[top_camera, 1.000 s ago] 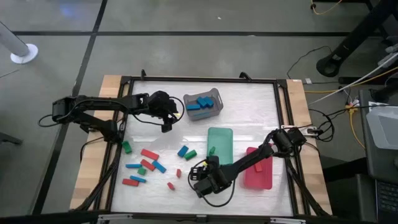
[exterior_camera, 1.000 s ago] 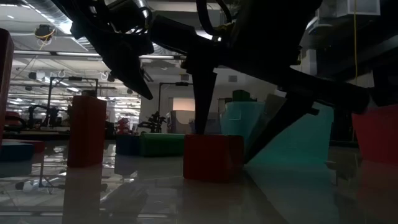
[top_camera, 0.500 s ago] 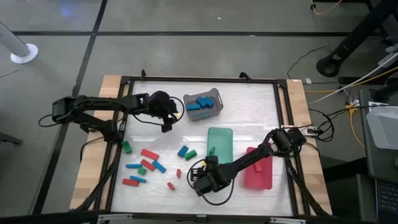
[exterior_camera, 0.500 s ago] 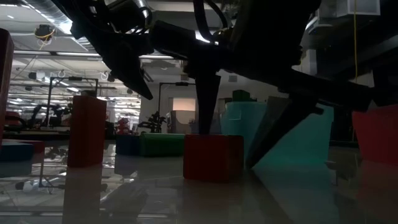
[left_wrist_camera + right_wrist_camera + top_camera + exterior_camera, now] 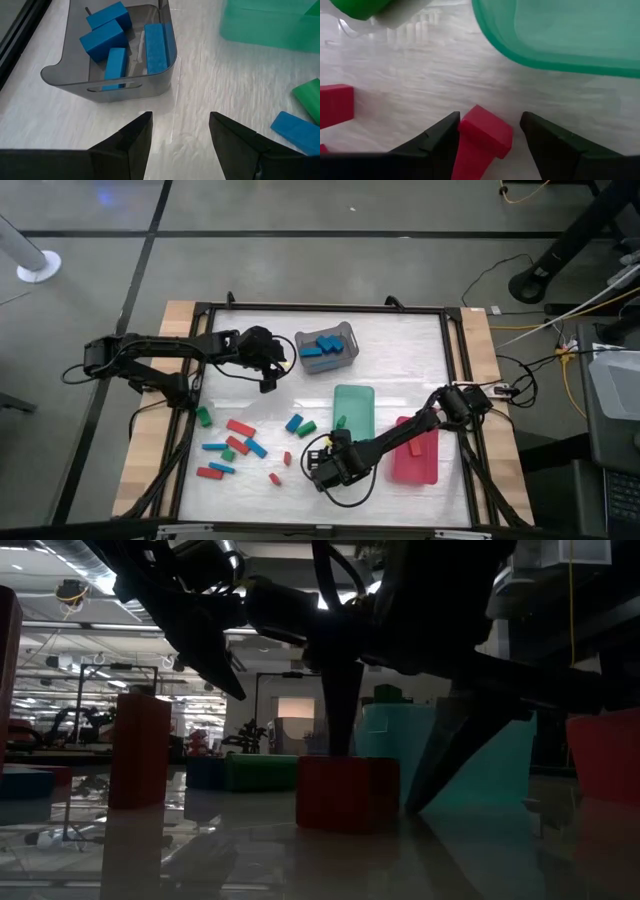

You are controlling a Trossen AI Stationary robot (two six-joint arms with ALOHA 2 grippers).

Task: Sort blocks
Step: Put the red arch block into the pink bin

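Blue blocks (image 5: 125,45) sat in grey basket (image 5: 345,332); most blocks (image 5: 232,447) were loose on table (image 5: 400,340). Right gripper (image 5: 489,131) open, straddling red block (image 5: 482,137), not clamped. Left gripper (image 5: 179,131) open, empty

Grey floor (image 5: 300,240) crossed by dark lines surrounds the table; ceiling lights (image 5: 60,585) glow beyond.
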